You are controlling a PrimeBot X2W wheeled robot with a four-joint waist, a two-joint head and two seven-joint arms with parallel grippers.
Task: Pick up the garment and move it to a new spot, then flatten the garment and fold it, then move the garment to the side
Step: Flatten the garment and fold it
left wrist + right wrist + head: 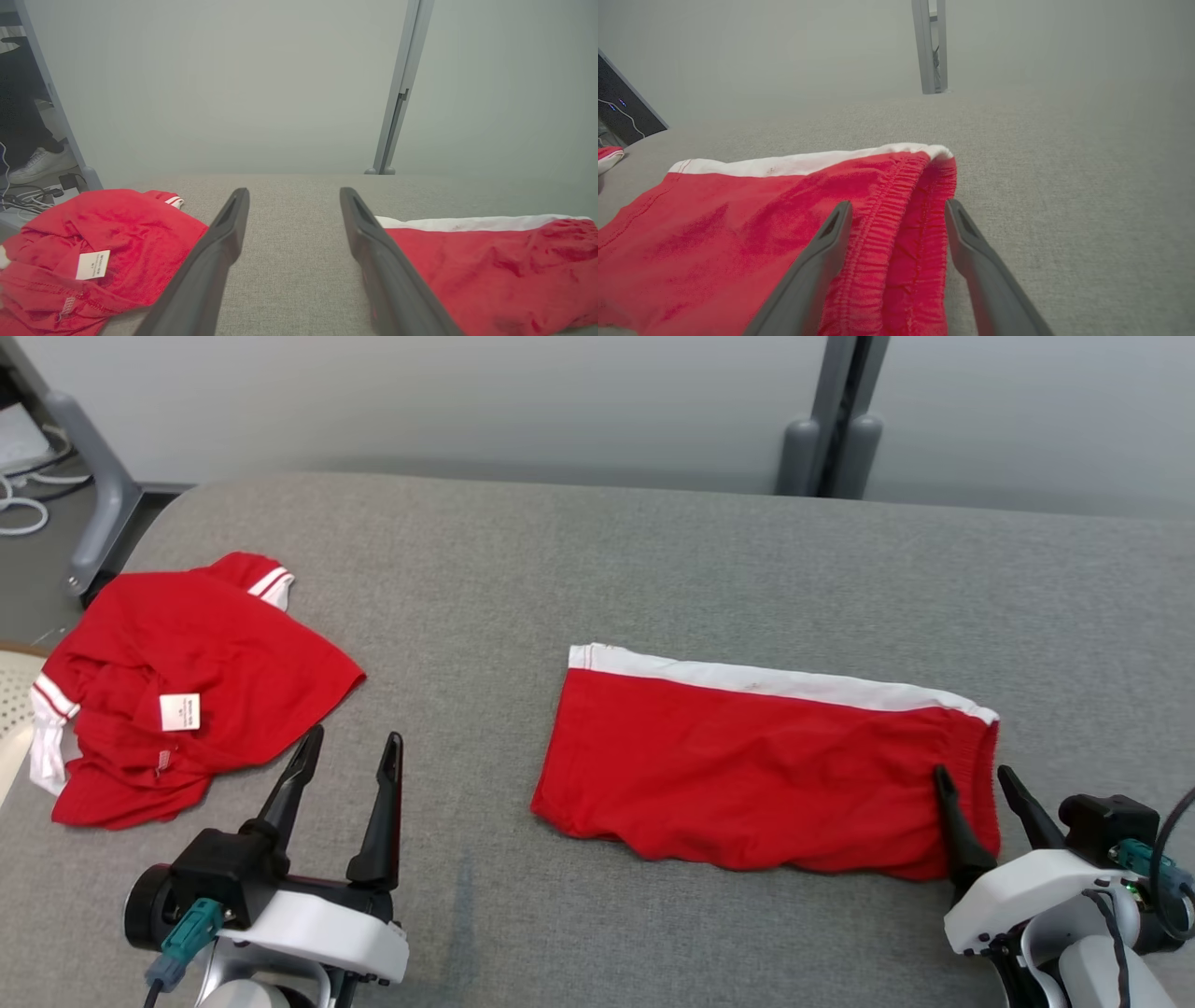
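Red fabric shorts with a white band (761, 770) lie folded flat, centre-right on the grey cloth bench (597, 569): folding looks done, moving aside remains. Right tool (971, 773), spread wide, straddles their waistband end; left tool (355, 737) likewise spread, empty

Grey fabric-covered counter (653, 569), rounded at the far left corner. Carries folded red shorts (747, 775) right of centre, lying flat, white band (775, 679) along the far edge, elastic waistband (978, 747) at the right end. Carries also, well apart near the left edge, a crumpled red garment (215, 653) with white label (179, 711) upward.
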